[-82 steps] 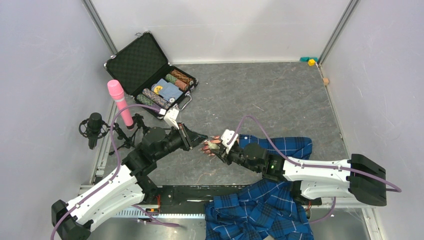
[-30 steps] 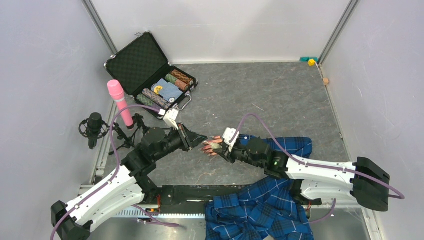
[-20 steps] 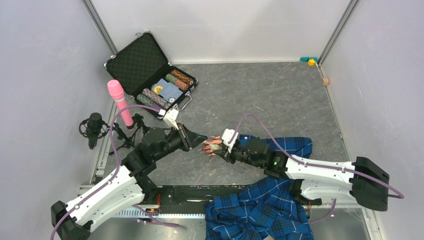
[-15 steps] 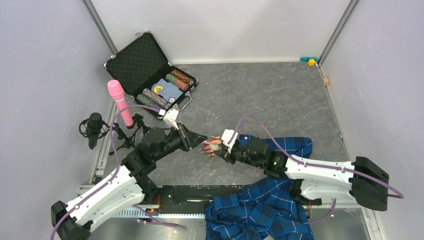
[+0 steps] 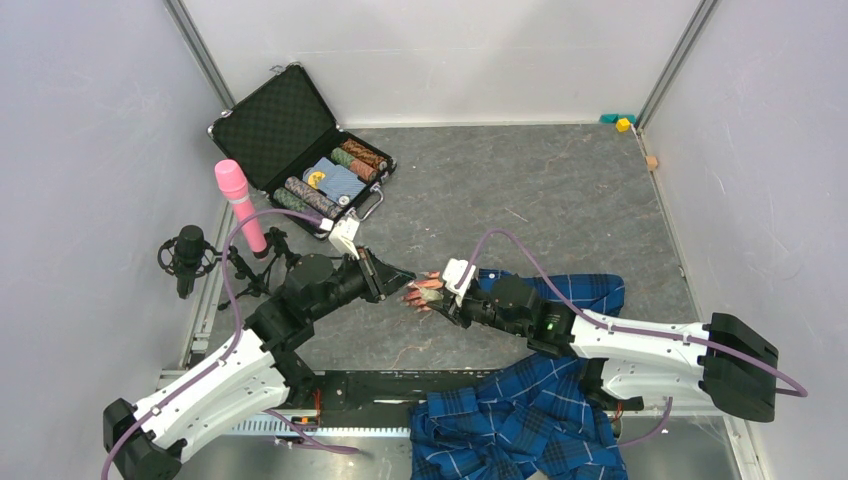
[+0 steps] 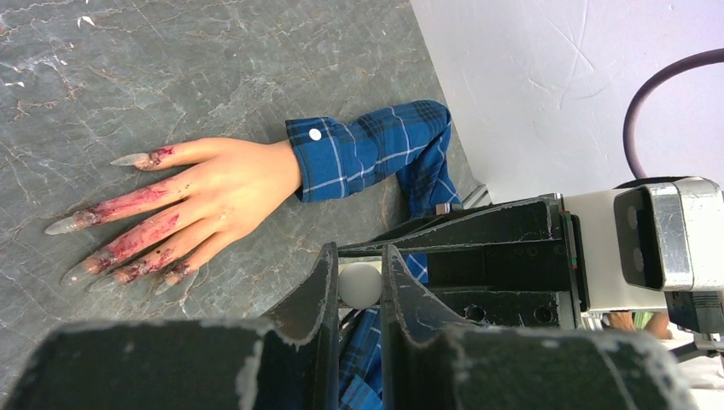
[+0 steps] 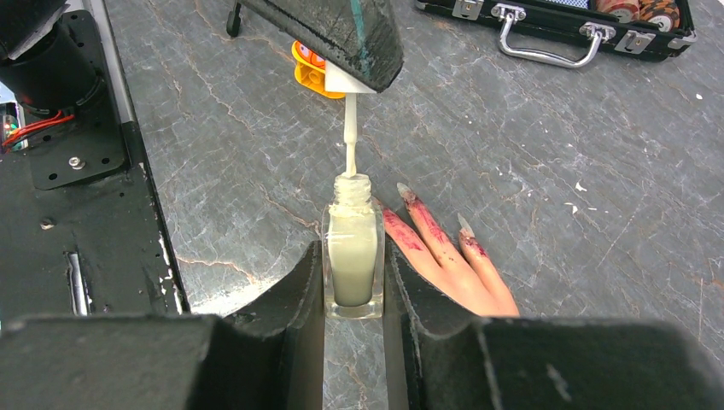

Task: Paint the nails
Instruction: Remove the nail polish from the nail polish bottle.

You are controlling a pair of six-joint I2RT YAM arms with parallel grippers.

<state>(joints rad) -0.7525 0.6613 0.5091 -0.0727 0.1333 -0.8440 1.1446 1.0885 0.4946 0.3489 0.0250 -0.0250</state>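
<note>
The flesh-coloured mannequin hand (image 6: 230, 181) lies palm down on the grey table, with a blue plaid sleeve (image 6: 367, 154) at its wrist. Its long nails (image 6: 65, 225) are greyish, and red smears run along the fingers. My right gripper (image 7: 353, 256) is shut on a small clear bottle (image 7: 352, 231) of pale polish, above the fingers (image 7: 427, 226). My left gripper (image 6: 359, 256) is shut on the white brush cap (image 6: 359, 284). The brush stem (image 7: 350, 141) reaches down into the bottle's neck. In the top view both grippers meet over the hand (image 5: 420, 293).
An open black case (image 5: 300, 150) with poker chips sits at the back left. A pink microphone (image 5: 240, 205) and a black microphone on a stand (image 5: 188, 255) are on the left. Plaid cloth (image 5: 520, 420) spills over the near edge. Small coloured blocks (image 5: 620, 122) lie in the back right corner.
Since the earliest frame the right arm has shifted slightly with the bottle. Over the last second nothing visibly moves.
</note>
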